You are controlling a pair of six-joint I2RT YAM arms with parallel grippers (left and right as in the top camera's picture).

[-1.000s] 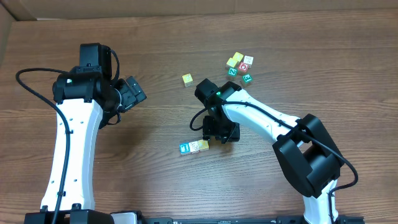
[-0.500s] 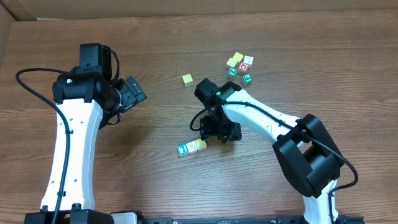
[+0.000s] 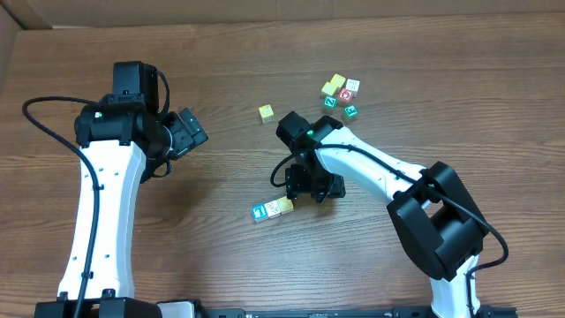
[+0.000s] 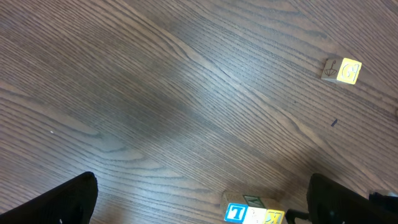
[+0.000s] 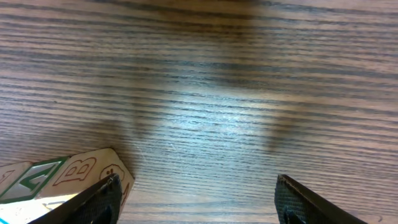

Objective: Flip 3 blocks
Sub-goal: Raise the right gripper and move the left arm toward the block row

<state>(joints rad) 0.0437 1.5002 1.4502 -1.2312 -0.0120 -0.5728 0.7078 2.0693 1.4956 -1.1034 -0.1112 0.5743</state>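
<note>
Fingers (image 5: pixel 99 202) of right gripper (image 3: pixel 306 189) apart, bare brown wooden table (image 3: pixel 221 265) between; left gripper (image 3: pixel 188 132) spread, empty; tiny blue white-marked cube (image 3: pixel 260 213), cream-white cube (image 3: pixel 274 209), pale yellow cube (image 3: pixel 286 206) touching in row at right gripper's 7 o'clock; none held; flips done: cannot tell.

Woodgrain table (image 3: pixel 221 71); blue block (image 3: pixel 259 212), cream block (image 3: pixel 273 209), yellow block (image 3: pixel 285 206).

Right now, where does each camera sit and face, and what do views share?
Overhead: above the table, facing straight down; both arms, left gripper, right gripper.
Left wrist: on the left arm, slanting down over the table; own fingers at bottom corners.
Right wrist: low, facing the table; own fingers below.
Shared: the row of blocks shows in all three.
</note>
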